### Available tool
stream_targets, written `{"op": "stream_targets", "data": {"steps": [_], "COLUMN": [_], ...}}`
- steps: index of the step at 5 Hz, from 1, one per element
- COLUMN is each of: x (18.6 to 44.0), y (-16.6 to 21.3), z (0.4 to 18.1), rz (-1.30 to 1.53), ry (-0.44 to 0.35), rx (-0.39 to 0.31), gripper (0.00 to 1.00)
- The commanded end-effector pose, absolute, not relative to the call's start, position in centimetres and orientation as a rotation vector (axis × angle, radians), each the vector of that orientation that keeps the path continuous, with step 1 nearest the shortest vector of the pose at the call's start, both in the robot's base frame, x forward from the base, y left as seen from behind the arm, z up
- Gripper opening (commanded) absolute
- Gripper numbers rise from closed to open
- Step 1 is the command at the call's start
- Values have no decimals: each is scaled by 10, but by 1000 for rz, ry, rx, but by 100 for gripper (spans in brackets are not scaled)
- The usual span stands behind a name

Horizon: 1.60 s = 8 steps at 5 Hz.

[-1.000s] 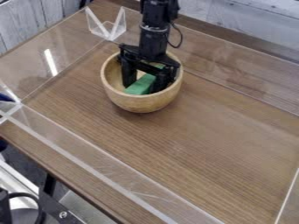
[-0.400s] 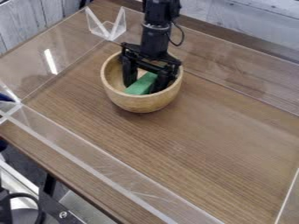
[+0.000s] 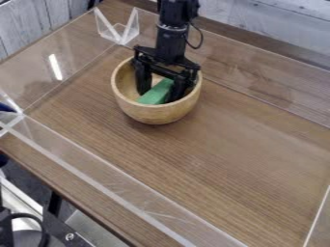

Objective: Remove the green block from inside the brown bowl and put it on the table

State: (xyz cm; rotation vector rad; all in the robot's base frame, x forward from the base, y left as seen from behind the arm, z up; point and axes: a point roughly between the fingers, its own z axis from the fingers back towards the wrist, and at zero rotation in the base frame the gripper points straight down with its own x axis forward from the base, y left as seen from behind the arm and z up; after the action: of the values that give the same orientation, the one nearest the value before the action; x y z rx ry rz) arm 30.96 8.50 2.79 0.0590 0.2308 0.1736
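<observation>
The black gripper [image 3: 162,73] reaches down into the brown bowl [image 3: 156,105], its jaws spread wide, with the green block [image 3: 157,93] low between them; whether either finger touches the block is hard to tell. The block lies inside the bowl, tilted toward one o'clock. The bowl sits on the table [image 3: 194,164], toward twelve o'clock from the middle of the view. Just beyond its rim, at eleven o'clock, stands a clear angular piece [image 3: 118,27]. Black cables [image 3: 41,207] show at the view's eight o'clock edge
</observation>
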Motion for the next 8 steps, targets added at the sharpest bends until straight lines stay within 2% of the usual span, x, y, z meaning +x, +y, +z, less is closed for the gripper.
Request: {"op": "stream_targets", "data": {"steps": [1, 2, 3, 4, 8], "x": [318, 319, 319, 319, 321], "y": [91, 92, 93, 92, 87], "z": [29, 24, 21, 23, 67], "rz": [197, 202, 204, 205, 205], "ry": [204, 211, 213, 209, 134], "rx": [69, 70, 68, 65, 35], "gripper": [100, 100, 0, 0, 0]}}
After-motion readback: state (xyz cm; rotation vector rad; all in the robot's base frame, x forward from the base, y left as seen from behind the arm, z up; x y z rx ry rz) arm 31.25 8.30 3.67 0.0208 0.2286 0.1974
